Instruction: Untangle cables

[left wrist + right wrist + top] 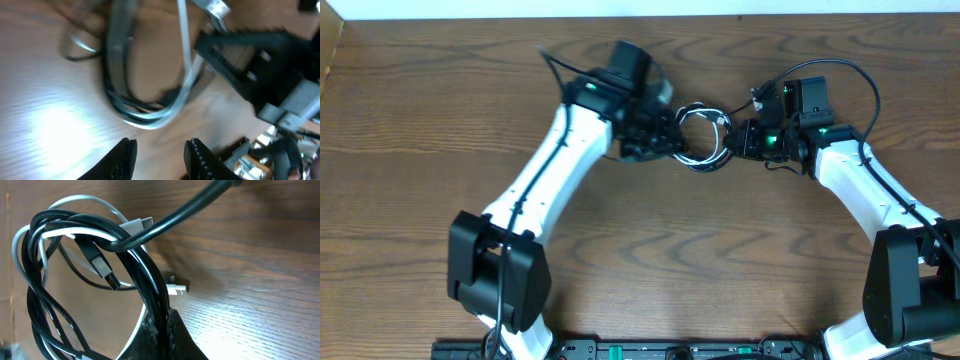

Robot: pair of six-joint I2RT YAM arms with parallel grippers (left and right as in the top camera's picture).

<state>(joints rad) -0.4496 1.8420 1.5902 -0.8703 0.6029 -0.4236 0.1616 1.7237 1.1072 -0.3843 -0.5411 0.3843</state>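
The cables (703, 137), one white and one black, are held coiled together in a tangle above the wooden table between my two grippers. My right gripper (162, 324) is shut on black strands of the loop, with the white cable (75, 232) running beside its left finger. A black plug (103, 270) hangs inside the loop, and a small white plug (177, 288) shows beyond it. My left gripper (160, 152) is open with nothing between its fingers, just short of the blurred coil (145, 114). Overhead, the left gripper (670, 141) sits at the coil's left edge and the right gripper (740, 140) at its right edge.
A thicker black wire (175, 217) belonging to the coil crosses over the top of the loop in the right wrist view. The right gripper's toothed black finger (242, 55) shows in the left wrist view, close to the coil. The table's far edge (640, 14) is a little behind the tangle.
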